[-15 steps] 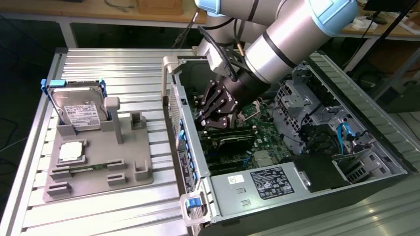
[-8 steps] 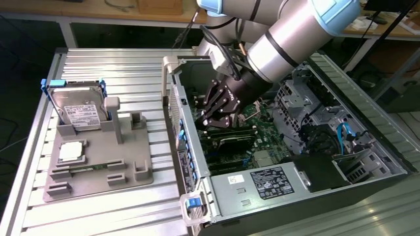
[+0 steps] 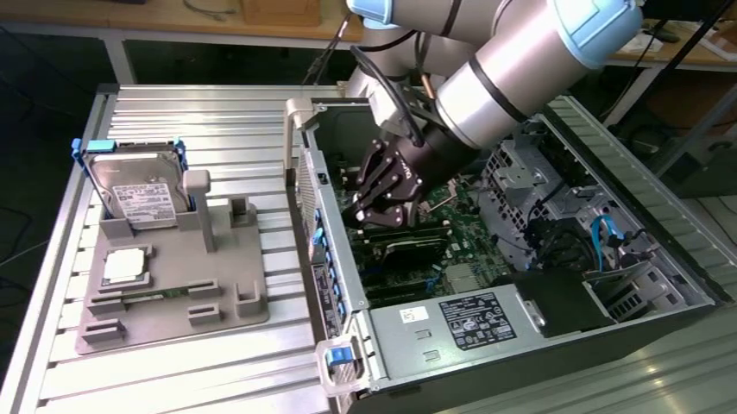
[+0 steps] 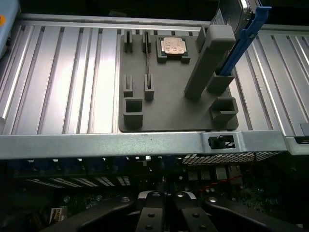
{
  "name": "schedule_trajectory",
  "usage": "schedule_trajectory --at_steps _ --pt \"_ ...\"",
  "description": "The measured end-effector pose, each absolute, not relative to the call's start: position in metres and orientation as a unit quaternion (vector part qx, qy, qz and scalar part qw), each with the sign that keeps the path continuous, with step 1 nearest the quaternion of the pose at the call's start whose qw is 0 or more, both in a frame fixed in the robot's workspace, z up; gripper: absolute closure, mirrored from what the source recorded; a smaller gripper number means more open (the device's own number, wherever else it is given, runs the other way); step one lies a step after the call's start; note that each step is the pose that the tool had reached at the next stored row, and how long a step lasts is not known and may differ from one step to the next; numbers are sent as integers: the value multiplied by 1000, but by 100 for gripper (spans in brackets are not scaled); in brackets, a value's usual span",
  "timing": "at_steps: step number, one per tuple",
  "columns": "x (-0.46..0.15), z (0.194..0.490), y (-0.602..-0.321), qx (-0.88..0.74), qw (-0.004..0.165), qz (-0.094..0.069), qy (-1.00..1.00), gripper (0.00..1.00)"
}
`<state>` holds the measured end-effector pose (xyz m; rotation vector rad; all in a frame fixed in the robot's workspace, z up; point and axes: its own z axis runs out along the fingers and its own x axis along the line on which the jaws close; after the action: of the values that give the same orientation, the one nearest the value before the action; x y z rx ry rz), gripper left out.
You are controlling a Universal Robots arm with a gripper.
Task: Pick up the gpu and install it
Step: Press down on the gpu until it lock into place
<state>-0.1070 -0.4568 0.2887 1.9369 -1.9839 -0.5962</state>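
The gripper (image 3: 374, 216) is inside the open computer case (image 3: 331, 285), low above the green motherboard (image 3: 461, 226). It is black and glossy, on a thick silver arm with pale blue caps. In the wrist view the two dark fingers (image 4: 149, 205) of the gripper (image 4: 164, 199) stand pressed together, with only a thin line between them.

Just under the fingertips in the exterior view there is a dark flat piece with a pale metal edge, which I take for the gpu (image 3: 403, 248); it lies over the board, near the case wall on the exterior view's left. Whether the fingers pinch it, I cannot tell.

Outside the case, on the ribbed aluminium table (image 3: 230, 121), a matte grey plastic fixture (image 3: 173, 312) with square blocks and slots carries the silver hard drive (image 3: 138, 197), upright, with a white label and blue handles, and the small square CPU chip (image 3: 124, 266), lying flat. A boxy grey power supply (image 3: 472, 321) with a label sits in the near corner of the case.
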Motion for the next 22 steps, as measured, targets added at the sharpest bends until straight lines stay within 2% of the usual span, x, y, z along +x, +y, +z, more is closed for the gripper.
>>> schedule_trajectory --at_steps 8,14,22 --pt "-110 289 -471 677 141 -219 -688 89" --pt "-102 289 -472 673 153 -233 -685 89" --pt "-102 285 -475 673 152 -236 -684 89"
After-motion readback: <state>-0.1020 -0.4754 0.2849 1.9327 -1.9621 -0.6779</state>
